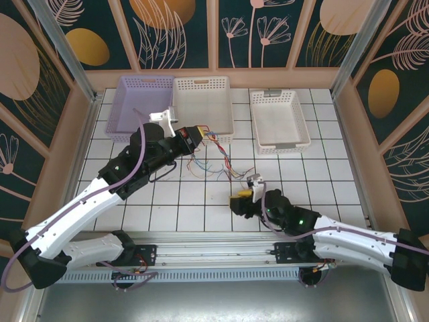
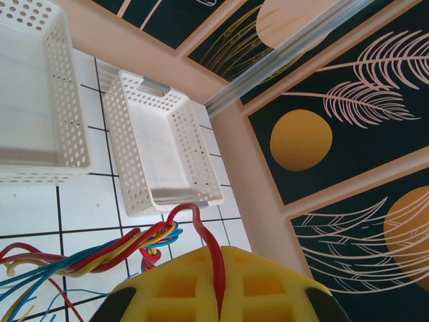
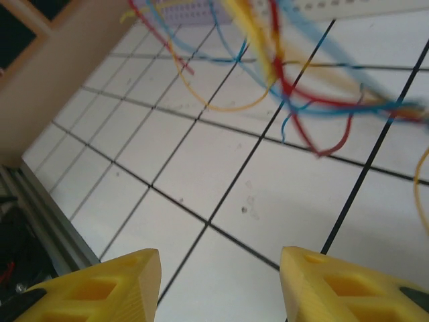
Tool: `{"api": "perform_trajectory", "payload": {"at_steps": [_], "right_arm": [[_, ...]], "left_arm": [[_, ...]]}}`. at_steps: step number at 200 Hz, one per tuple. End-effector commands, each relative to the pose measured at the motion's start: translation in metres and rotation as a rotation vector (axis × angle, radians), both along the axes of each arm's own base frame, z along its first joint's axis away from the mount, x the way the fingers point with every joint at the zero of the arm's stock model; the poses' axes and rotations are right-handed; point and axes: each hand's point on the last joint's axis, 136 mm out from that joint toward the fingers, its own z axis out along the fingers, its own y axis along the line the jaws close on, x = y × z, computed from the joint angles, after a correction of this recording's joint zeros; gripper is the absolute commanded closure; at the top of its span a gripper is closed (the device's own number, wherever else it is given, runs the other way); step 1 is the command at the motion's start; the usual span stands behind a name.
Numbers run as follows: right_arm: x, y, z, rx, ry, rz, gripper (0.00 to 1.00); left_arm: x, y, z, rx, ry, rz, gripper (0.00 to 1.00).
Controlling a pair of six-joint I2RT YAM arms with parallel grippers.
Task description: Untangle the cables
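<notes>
Left gripper (image 1: 196,136): clamping 1 red strand (image 2: 214,258) of the cables (image 1: 218,157), holding the bundle up beside the white basket (image 1: 204,100).
Right gripper (image 3: 221,278): standing parted, empty — hovering over bare tile (image 3: 221,168) near the dangling ends.
Doing it well: taking 1 loose end only — drawing it gently away.

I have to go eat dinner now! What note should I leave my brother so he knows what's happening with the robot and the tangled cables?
Left tool: shut on the red cable, close to the middle white basket.
Right tool: open, nothing in it, low over the tiled table, short of the loose strands.
Cables: one twisted bunch of red, blue and yellow strands, running from the left tool and trailing across the tiles toward the right tool.
Done: the red cable is gripped.
Left: nothing is separated yet. The right tool should probably take another strand so the two can pull apart.
</notes>
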Motion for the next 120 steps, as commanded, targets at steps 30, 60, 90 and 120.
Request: {"api": "perform_trajectory", "payload": {"at_steps": [30, 60, 90, 120], "right_arm": [[0.020, -0.027, 0.001, 0.081, 0.096, -0.108, 0.55], [0.014, -0.027, -0.016, 0.069, 0.135, -0.090, 0.56], [0.010, -0.025, -0.033, 0.037, 0.154, -0.070, 0.56], [0.017, -0.029, -0.046, 0.003, 0.147, -0.103, 0.56]], "left_arm": [[-0.006, 0.008, 0.026, -0.060, -0.037, 0.005, 1.00], [-0.007, 0.009, 0.029, -0.061, -0.041, 0.007, 1.00], [-0.008, 0.007, 0.031, -0.074, -0.040, -0.002, 1.00], [-0.009, 0.008, 0.035, -0.090, -0.040, -0.006, 1.00]]}}
